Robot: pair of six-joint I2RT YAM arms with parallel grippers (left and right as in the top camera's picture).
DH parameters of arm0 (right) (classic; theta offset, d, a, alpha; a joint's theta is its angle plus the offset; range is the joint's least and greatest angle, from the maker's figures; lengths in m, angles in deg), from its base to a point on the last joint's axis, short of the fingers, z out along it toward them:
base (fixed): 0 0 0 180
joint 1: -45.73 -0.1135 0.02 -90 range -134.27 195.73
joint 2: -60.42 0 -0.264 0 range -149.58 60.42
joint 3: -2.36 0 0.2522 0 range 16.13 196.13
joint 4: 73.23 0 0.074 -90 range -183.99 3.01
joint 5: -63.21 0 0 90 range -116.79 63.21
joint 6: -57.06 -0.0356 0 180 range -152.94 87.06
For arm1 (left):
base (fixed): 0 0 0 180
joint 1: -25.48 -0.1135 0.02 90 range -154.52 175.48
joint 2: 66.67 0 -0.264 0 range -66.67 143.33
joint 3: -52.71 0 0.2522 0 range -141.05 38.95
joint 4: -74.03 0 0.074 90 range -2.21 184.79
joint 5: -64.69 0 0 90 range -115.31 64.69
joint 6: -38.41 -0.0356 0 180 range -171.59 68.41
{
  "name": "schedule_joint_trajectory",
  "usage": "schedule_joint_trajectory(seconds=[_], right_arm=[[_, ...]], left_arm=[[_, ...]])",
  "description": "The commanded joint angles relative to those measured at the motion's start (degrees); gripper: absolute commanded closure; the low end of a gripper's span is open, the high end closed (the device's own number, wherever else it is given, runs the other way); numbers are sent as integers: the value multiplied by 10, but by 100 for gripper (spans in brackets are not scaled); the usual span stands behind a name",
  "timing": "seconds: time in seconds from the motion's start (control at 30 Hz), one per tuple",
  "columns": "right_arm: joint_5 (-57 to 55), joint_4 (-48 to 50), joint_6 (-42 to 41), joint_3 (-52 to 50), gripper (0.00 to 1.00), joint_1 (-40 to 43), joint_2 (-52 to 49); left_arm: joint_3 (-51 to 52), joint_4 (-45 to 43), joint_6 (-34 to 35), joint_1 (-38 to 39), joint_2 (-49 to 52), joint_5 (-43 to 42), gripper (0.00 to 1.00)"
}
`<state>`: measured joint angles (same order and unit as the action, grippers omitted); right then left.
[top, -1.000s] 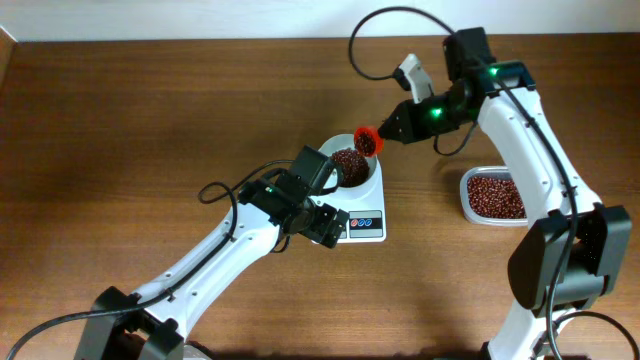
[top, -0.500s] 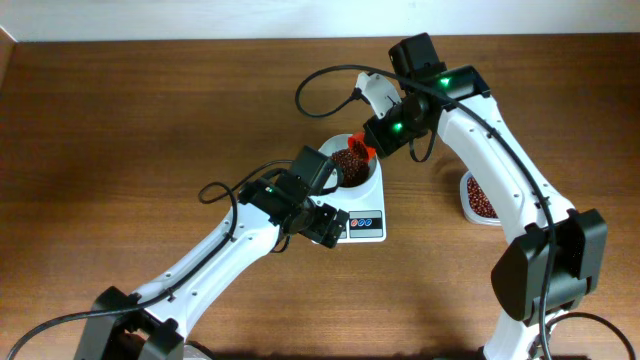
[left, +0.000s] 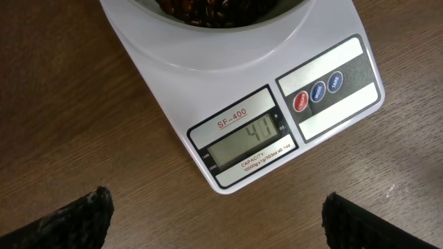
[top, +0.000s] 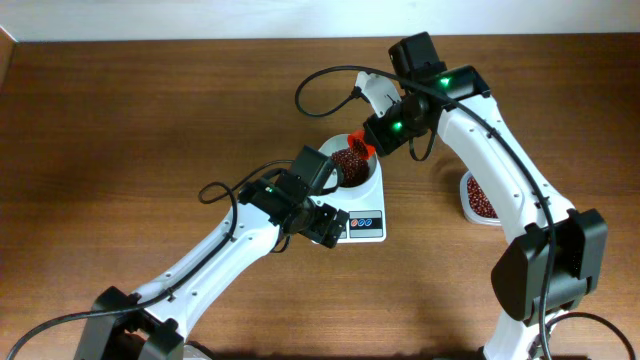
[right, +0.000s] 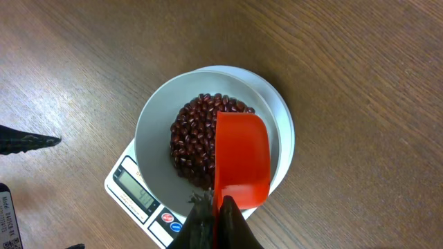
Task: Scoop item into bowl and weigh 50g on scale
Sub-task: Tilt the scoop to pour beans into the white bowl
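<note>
**Scoop now over the bowl, scale short of target**

A second ago the right arm held the orange-red plastic scoop (right: 241, 160) at the bowl's back-right rim, above the scale. By half a second ago it had swung in over the round white bowl (right: 154, 124), and it has held that pose since. In the right wrist view the scoop lies across the bowl's right half, over the heap of small dark red-brown beans (right: 194, 135). No beans show on the scoop's visible face, so its load looks to have gone in, though I cannot tell if it is quite empty.

The right gripper (right: 214, 223) has its fingers pressed together on the scoop's handle. The left gripper (left: 214, 204) has not moved: it hovers just in front of the scale with its fingers spread wide, holding nothing, its camera trained on the readout.

The bowl sits on the small white rectangular digital scale (left: 332, 117), whose grey display (left: 250, 142) shows a figure in the forties; the last digit is hard to read. By that reading the weighing is close but not done, and a small top-up is probably needed, tipped gently so it does not overshoot.

More beans wait in the clear plastic tub (top: 478, 200) on the brown wooden table (top: 150, 100), to the right of the scale.
</note>
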<state>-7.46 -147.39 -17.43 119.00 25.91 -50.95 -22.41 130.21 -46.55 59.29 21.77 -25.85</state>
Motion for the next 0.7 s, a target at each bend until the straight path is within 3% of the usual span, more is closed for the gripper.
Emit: schedule_joint_trajectory(seconds=[0.0,0.13,0.27,0.67], right_arm=[[6,7,7,14,96,0,17],[6,1,7,34,96,-1,18],[5,-49,85,67,96,-1,20],[14,-58,87,67,96,-5,20]], left_arm=[[4,-1,5,2,-8,5,1],[4,-1,5,2,-8,5,1],[4,-1,5,2,-8,5,1],[4,-1,5,2,-8,5,1]])
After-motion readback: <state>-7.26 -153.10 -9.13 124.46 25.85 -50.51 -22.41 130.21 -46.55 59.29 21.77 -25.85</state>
